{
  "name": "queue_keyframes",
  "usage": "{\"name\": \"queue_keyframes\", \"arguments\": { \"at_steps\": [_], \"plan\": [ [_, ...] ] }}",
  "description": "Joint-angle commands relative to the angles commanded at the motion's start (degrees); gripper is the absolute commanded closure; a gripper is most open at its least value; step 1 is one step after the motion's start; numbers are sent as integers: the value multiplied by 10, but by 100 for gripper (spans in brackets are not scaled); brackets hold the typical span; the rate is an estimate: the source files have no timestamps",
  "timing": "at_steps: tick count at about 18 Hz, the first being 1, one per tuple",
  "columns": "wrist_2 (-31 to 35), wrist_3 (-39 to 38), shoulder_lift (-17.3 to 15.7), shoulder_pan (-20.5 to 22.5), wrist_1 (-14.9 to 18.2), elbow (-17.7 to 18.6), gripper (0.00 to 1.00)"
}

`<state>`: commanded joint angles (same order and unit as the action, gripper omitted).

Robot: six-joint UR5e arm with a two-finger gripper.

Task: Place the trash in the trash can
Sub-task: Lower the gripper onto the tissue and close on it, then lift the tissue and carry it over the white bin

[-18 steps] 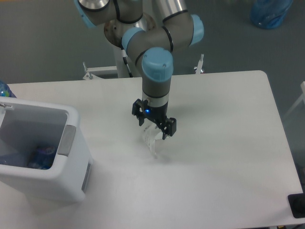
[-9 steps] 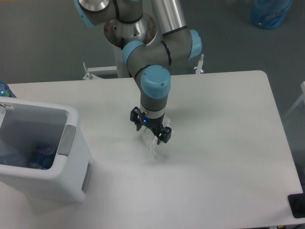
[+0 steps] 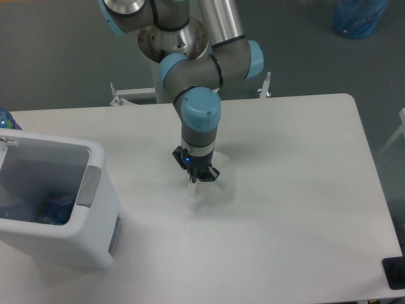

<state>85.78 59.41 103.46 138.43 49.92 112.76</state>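
The trash can (image 3: pixel 95 244), a white bin with a grey handle panel, stands at the table's left front. Inside it lies something clear with blue on it (image 3: pixel 56 208), probably the bottle. The clear plastic cup (image 3: pixel 204 195) sits on the table's middle, faint against the white top. My gripper (image 3: pixel 199 178) points straight down onto the cup's upper part, its fingers drawn close together on it. The cup still rests on the table, to the right of the trash can.
A blue translucent bag (image 3: pixel 358 16) lies on the floor at the back right. Another blue object (image 3: pixel 4 118) shows at the left edge behind the bin. A small black item (image 3: pixel 394 273) sits at the table's front right corner.
The gripper's fingers have closed from wide open to narrow around the cup. The wrist has shifted slightly to the left and turned.
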Motion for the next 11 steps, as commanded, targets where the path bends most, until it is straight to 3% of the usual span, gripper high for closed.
{"name": "queue_keyframes", "arguments": {
  "at_steps": [3, 5, 11],
  "plan": [
    [-7, -13, -33, 6, 21, -14, 100],
    [-67, -41, -73, 19, 50, -51, 100],
    [-248, -147, -81, 40, 52, -153, 100]
  ]
}}
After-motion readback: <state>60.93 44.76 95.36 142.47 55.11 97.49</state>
